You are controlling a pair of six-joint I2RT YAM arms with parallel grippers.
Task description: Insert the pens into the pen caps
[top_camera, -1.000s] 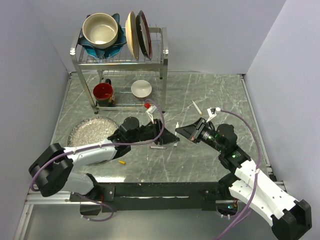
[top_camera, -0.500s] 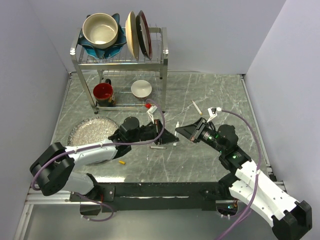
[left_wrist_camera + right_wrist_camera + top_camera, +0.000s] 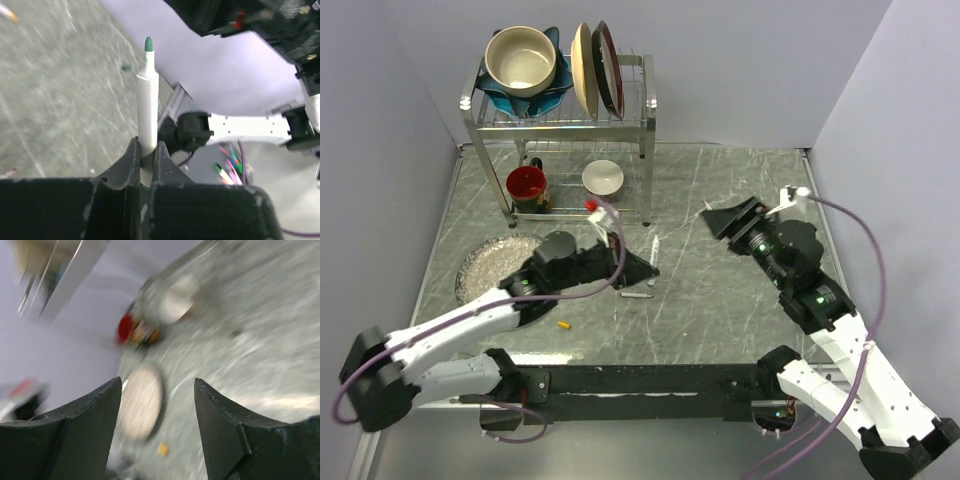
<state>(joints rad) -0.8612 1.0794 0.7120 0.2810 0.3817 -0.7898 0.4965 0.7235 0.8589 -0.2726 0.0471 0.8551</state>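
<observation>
The left gripper (image 3: 642, 266) is clamped on a pen (image 3: 655, 247), out in front of the rack's (image 3: 560, 122) right leg. Seen from its wrist, the gripper (image 3: 146, 162) has both fingers pressed tight against the lower part of the white barrel. The pen (image 3: 148, 100) stands out past them with its green tip bare and uncapped. Beyond that tip a tiny green cap (image 3: 127, 67) lies on the table (image 3: 60, 90). Where it lies relative to the rack I cannot tell.

The right gripper (image 3: 713, 216) hangs well to the right of the rack and a little in front of it, its fingers pointing back toward the rack. Its own view is badly blurred, but the gripper (image 3: 157, 422) is plainly spread wide with nothing between the fingers.

A second pen (image 3: 635, 296) lies flat on the table, a little farther out from the rack than the left gripper and just beside it. A yellow cap (image 3: 562, 325) lies on its own, farther out still, roughly in line with the rack's middle. In the rack's lower level are a red mug (image 3: 527, 185) and a white bowl (image 3: 603, 177). A glass dish (image 3: 492, 262) sits in front of the rack's left leg.
</observation>
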